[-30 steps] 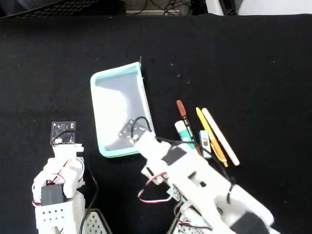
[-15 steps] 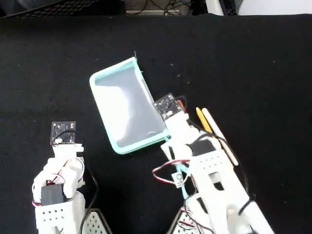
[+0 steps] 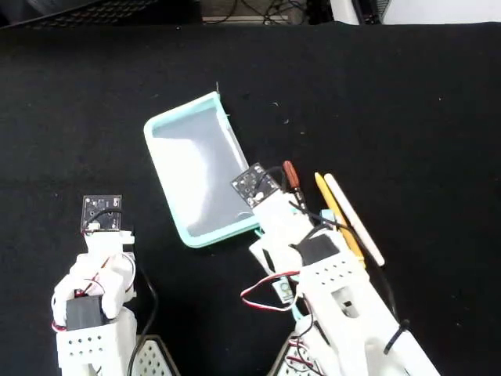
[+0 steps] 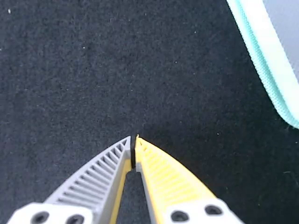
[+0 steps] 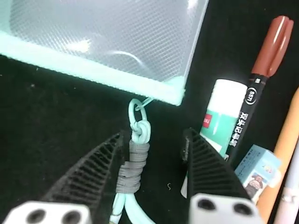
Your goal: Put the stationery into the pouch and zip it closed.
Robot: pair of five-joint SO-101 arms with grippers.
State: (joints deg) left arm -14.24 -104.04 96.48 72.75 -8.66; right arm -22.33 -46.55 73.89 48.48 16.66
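The black worktop (image 3: 407, 94) carries everything. The pouch (image 3: 196, 168), clear mesh with a mint border, lies flat near the middle, turned at a slant, with nothing visible inside it. The right arm (image 3: 329, 274) reaches to the pouch's near corner, and the left arm (image 3: 94, 290) sits well apart, near the front edge on the pouch's other side.

The right pincer (image 5: 153, 137) is spread open just off that corner. The left pincer (image 4: 134, 140) is closed, tips together and holding nothing, over bare cloth beside the pouch's edge.

The stationery lies on the worktop beside the pouch, outside it. A white pen (image 3: 352, 211) and a yellow pen (image 3: 333, 200) lie side by side. Next come a brown marker (image 5: 268, 51), a glue stick (image 5: 224, 116) just beside it, and a small eraser (image 5: 259, 170).

The zipper pull (image 5: 138, 126), a mint loop on a grey-wrapped cord, rests between the right pincer's fingers, against one of them.
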